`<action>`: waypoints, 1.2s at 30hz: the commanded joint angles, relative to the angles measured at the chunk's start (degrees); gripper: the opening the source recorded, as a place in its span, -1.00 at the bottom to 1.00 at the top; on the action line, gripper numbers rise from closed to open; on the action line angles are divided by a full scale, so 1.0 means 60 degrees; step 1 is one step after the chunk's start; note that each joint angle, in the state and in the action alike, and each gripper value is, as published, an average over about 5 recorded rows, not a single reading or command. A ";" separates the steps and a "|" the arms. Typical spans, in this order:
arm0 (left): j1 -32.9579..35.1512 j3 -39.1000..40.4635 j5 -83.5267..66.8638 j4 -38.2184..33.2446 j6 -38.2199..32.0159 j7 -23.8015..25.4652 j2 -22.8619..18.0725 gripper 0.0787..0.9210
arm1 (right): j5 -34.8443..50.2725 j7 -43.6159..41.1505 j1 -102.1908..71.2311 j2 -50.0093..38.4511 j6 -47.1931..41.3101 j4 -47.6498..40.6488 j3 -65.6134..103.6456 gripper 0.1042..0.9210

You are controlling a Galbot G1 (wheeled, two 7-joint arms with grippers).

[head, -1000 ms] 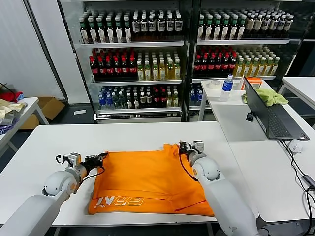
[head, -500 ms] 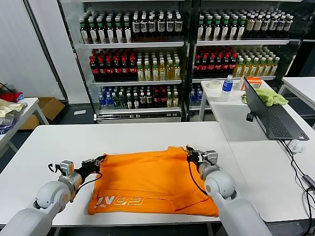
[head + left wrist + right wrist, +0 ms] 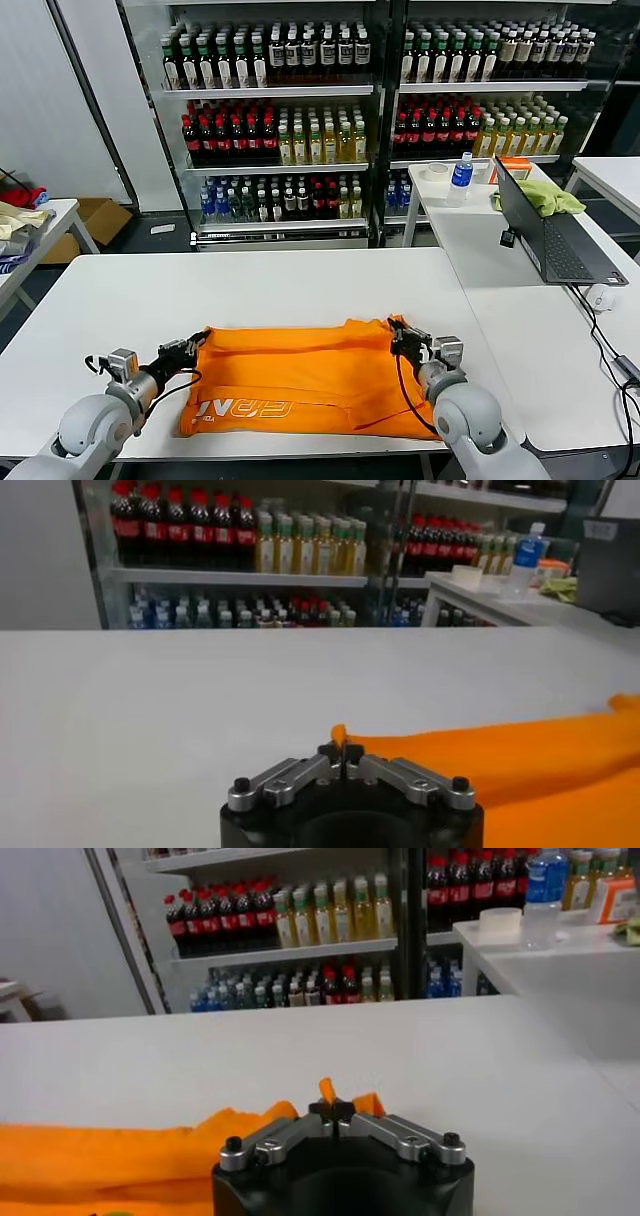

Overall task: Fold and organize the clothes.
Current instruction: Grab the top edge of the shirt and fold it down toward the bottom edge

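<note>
From the head view, drink bottles (image 3: 285, 140) fill the shelves of the coolers beyond the white table (image 3: 100, 300). The orange T-shirt (image 3: 300, 375) lies folded on this table, stretched between both grippers. The left gripper (image 3: 196, 342) pinches its far left corner; the right gripper (image 3: 396, 330) pinches the far right corner. A laptop (image 3: 550, 235) sits well apart.

Left wrist view: the fingertips (image 3: 332, 752) are clamped on an orange T-shirt (image 3: 500, 755) corner.

Right wrist view: the fingers (image 3: 330, 1113) are closed on orange cloth (image 3: 120, 1153).
</note>
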 commanded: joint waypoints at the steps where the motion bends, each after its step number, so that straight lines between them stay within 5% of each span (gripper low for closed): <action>1: 0.0913 -0.0299 0.0035 -0.0343 -0.0107 0.0016 -0.0011 -0.99 | -0.0016 0.0036 -0.0972 -0.0078 0.0023 0.0876 0.0290 -0.99; 36: 0.1524 -0.0485 0.0285 -0.0874 0.0142 -0.0103 0.0318 -0.99 | -0.0100 -0.0220 -0.1758 -0.0176 0.0060 0.0987 0.0558 -0.99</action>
